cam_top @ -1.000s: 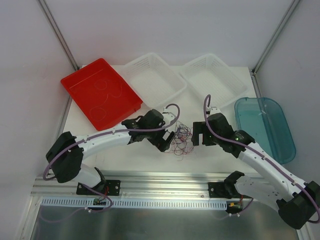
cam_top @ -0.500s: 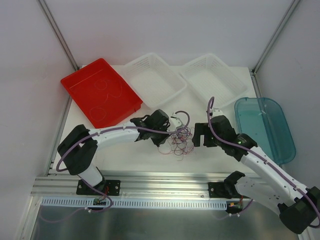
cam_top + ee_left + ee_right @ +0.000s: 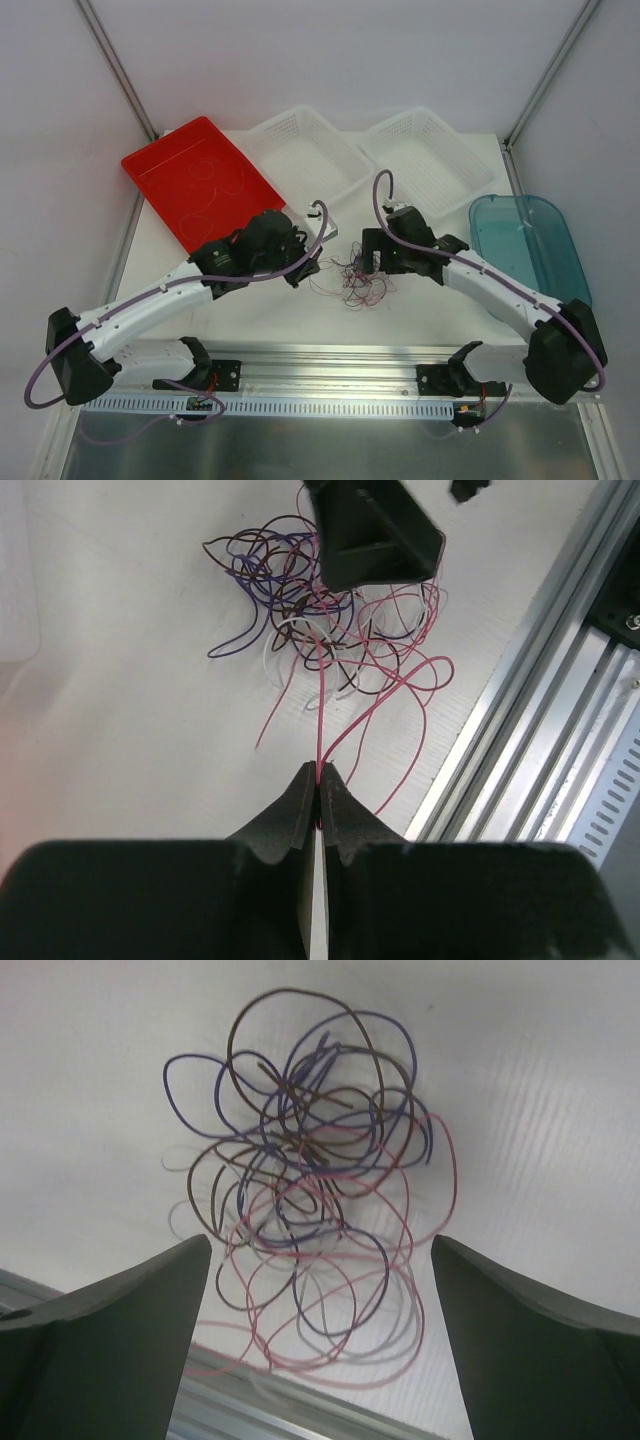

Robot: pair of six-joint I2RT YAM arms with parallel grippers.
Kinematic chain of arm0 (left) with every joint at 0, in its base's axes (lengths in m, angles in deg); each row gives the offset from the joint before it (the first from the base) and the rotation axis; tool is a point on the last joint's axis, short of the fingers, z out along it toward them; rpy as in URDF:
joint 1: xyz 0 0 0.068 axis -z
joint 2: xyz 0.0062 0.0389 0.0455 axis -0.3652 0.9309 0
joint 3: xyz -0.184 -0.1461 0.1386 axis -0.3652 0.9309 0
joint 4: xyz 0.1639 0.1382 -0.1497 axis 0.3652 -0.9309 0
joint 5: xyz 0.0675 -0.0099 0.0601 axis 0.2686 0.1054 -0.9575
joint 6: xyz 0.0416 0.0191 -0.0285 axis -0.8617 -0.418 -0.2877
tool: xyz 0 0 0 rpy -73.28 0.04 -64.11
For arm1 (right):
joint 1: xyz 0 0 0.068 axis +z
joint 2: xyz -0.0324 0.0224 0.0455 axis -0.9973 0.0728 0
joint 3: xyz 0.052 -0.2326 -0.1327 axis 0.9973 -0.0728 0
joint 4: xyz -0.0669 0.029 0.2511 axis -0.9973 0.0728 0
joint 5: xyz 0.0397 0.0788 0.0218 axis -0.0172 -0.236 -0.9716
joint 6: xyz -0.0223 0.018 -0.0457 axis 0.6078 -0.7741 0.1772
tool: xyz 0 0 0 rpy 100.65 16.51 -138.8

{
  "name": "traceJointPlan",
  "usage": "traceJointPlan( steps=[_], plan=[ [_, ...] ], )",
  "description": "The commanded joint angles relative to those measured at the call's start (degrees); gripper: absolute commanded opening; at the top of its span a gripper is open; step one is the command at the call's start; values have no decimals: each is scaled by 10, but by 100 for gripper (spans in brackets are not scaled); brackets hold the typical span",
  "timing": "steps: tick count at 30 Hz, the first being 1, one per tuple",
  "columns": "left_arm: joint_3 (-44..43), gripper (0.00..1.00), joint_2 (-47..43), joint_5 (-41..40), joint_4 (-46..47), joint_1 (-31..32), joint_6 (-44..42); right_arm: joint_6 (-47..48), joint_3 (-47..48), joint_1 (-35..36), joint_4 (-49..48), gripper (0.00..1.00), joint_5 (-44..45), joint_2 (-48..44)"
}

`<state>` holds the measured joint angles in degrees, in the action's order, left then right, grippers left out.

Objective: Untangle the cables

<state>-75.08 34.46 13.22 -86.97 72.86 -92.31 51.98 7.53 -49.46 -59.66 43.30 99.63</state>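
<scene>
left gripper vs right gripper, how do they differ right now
The left gripper is shut on a pink-red cable; the right gripper is open and holds nothing. The left gripper sits beside the tangle, while the right gripper hovers over it. Both are black.

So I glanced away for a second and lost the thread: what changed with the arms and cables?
The left claw shut on a pink-red cable and rose, drawing that strand taut out of the tangle. The right claw, open, moved in over the tangle. The red tray and teal tub stayed put.
</scene>
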Motion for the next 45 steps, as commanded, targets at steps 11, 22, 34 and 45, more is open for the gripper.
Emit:
traceJointPlan(
  steps=[11, 22, 34, 45],
  plan=[
    [-148, 0, -102, -181, -117, -29, 20, -60, 20, -11, -57, 71, 49, 191],
    [-289, 0, -52, -275, -192, -247, 63, -48, -65, -124, 34, 41, 129, 83],
    [-319, 0, -42, -318, -238, -304, 29, -20, -58, -231, 103, 33, 102, -44],
    [-142, 0, -71, 37, -160, -225, 119, 72, 6, -195, 112, 67, -14, -119]
  ],
)
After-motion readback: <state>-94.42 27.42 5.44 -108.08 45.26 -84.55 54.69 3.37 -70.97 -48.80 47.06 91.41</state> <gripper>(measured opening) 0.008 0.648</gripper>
